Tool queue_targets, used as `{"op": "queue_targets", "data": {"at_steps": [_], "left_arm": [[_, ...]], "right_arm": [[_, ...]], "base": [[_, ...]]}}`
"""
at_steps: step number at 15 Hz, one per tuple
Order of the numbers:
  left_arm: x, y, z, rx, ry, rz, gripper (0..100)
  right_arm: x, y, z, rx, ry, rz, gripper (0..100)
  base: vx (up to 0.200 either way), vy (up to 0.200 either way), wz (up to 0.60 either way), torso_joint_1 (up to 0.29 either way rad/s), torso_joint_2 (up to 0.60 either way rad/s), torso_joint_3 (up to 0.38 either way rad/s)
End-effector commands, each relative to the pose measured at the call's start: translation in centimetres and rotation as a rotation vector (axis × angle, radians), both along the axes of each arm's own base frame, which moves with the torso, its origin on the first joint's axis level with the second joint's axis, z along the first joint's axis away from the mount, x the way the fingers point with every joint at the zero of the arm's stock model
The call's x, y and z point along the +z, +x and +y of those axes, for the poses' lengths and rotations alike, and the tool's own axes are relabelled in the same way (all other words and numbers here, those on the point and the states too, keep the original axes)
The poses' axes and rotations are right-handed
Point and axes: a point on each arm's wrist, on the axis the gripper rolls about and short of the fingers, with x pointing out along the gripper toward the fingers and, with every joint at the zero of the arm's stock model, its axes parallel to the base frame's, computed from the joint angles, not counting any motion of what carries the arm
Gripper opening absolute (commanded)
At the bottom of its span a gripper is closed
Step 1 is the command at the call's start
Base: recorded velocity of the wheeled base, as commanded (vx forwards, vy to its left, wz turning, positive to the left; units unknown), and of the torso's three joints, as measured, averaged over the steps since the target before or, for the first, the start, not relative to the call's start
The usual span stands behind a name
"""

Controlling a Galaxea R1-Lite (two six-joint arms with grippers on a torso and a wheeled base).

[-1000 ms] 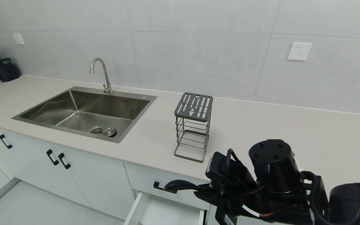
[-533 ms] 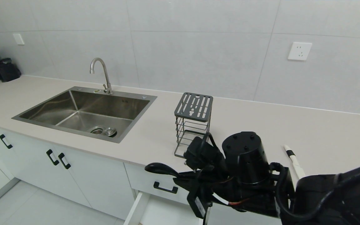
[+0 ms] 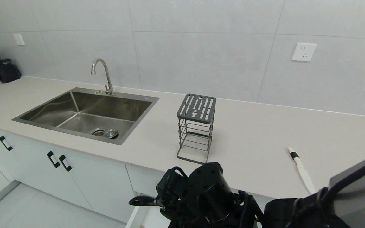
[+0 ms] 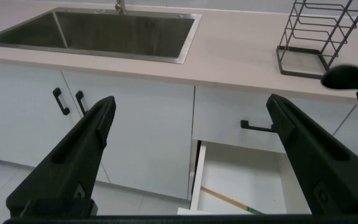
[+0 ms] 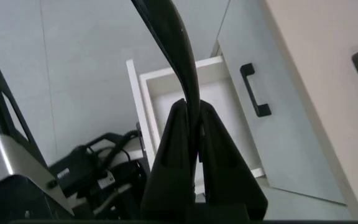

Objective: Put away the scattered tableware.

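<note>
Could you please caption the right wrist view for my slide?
Right claw grips a black utensil over the open white drawer.

The black utensil [image 5: 178, 50] runs off the frame edge, its lower end concealed inside the right gripper [image 5: 194, 115]. The arm covers the near end of the white knife [image 3: 299, 166] and most of the open drawer [image 3: 135, 214].

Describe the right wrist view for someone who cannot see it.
The right gripper, fingers shut, holds a black utensil by its handle. Beyond it is an open white drawer in a pale kitchen cabinet, below the countertop.
</note>
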Motion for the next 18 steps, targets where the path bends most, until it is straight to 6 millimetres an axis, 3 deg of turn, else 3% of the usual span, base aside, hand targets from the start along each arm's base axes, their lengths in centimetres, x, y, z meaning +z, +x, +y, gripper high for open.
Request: {"op": "queue_targets", "data": {"at_steps": [1,8,11,18], "left_arm": [[0.0,0.0,0.0,0.000,0.000,0.001,100],[0.0,0.0,0.0,0.000,0.000,0.001,100],[0.0,0.0,0.0,0.000,0.000,0.001,100],[0.0,0.0,0.0,0.000,0.000,0.001,100]], "right_arm": [[-0.9,-0.1,0.3,0.017,-0.028,0.002,0],[-1.0,0.7,0.0,0.063,-0.088,-0.086,0],[-0.4,1.2,1.2,0.052,-0.052,-0.112,0],[-1.4,2.1,3.0,0.059,-0.046,-0.116,0]], "base": [[0.000,0.000,0.00,0.000,0.00,0.000],[0.000,0.000,0.00,-0.039,0.08,0.041],[0.000,0.000,0.00,-0.196,0.41,0.209],[0.000,0.000,0.00,-0.216,0.45,0.224]]}}
